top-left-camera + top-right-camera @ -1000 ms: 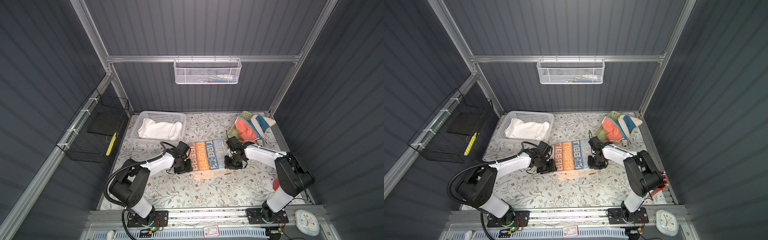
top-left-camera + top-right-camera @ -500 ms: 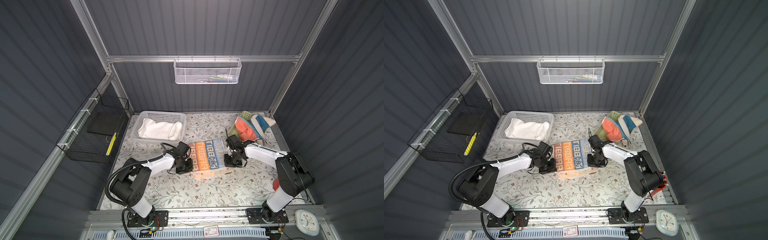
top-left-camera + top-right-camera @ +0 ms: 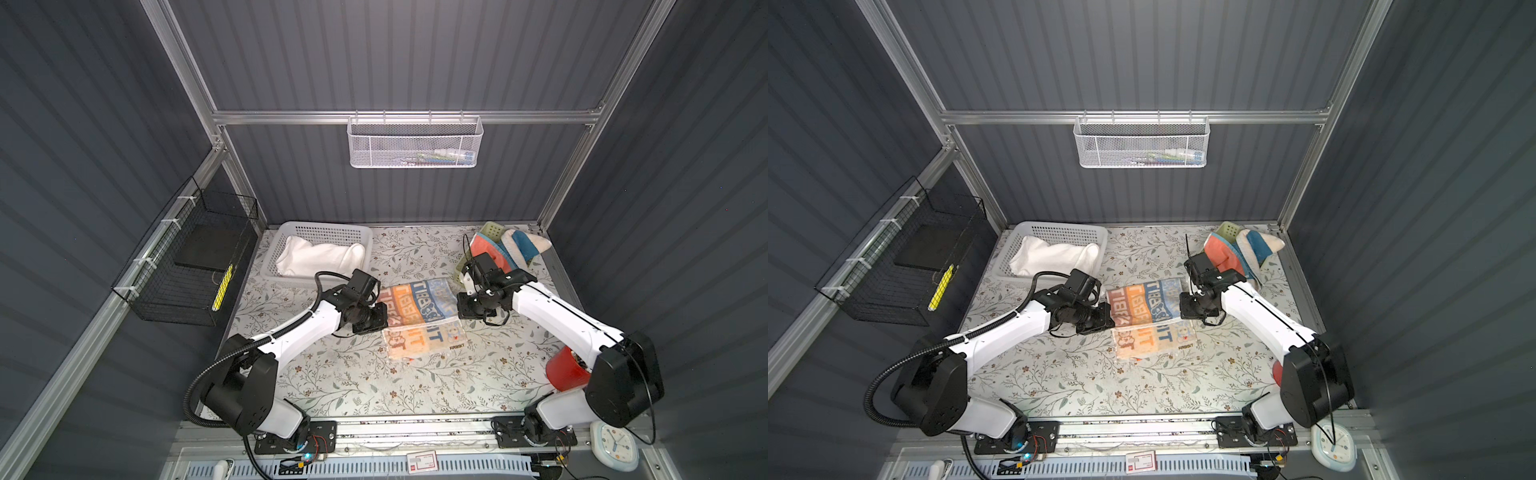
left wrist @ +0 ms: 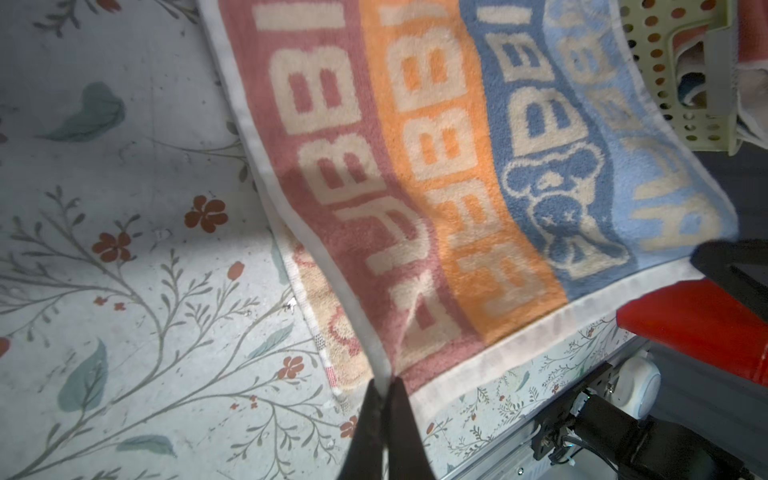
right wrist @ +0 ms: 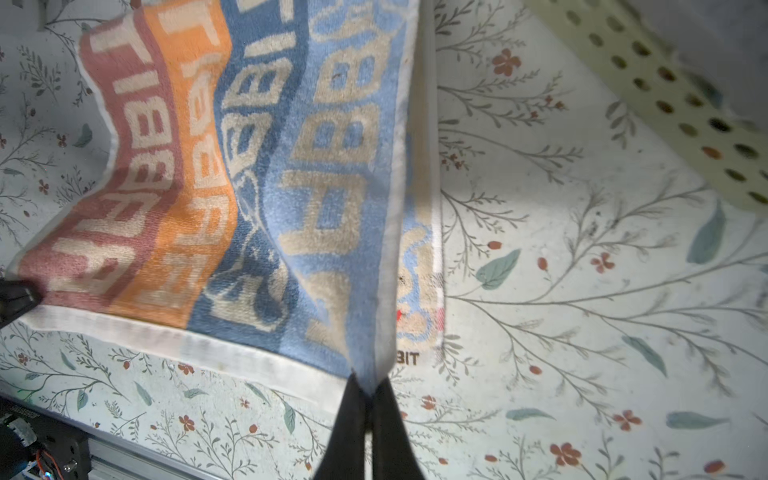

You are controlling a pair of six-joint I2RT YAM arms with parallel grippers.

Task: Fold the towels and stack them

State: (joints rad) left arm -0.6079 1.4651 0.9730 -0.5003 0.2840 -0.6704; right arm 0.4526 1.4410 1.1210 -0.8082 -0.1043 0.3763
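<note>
Fold step: left gripper [image 4: 384, 390] and right gripper [image 5: 365, 386] each pinch a corner of the lettered towel [image 3: 415, 305], held up mid-table [image 3: 332, 374]. Next, probably: release both corners about where they are.

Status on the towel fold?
Left hand, right hand shut on lettered towel corners. Edge raised over lower layer. Green basket near right hand.
</note>
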